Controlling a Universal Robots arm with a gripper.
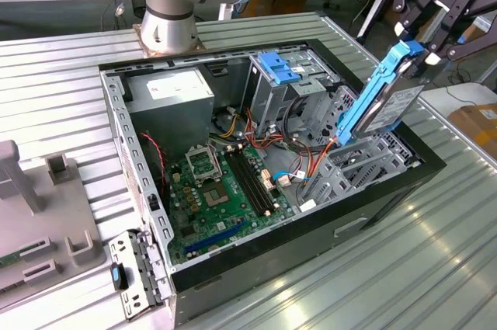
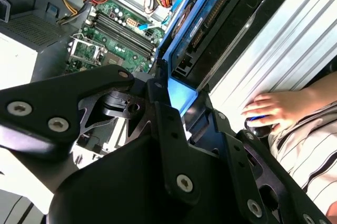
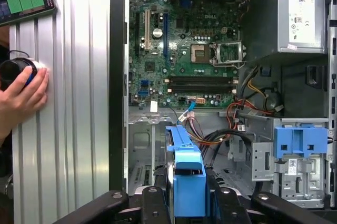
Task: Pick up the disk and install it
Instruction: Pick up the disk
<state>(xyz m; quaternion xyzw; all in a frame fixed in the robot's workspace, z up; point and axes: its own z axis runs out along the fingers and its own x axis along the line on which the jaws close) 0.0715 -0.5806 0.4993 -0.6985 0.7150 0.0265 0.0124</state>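
Clamping the disk [image 1: 394,106] by the top of its blue carrier frame, the gripper [image 1: 415,49] holds it tilted, lower end down at the grey drive cage [image 1: 353,171] on the exterior view's right of the open computer case [image 1: 373,215]. Beyond it lie the green motherboard [image 3: 179,50] and, farther, the grey power-supply box [image 3: 279,18]; a person's hand [image 3: 23,95] rests on the ribbed table [image 3: 79,129] outside the case.

Readable: ROBOTIQ on the gripper, DELL on the motherboard. White label on power supply [image 3: 300,13]: print too small. White label on disk [image 1: 394,110] face: same. Other motherboard markings tiny, illegible.
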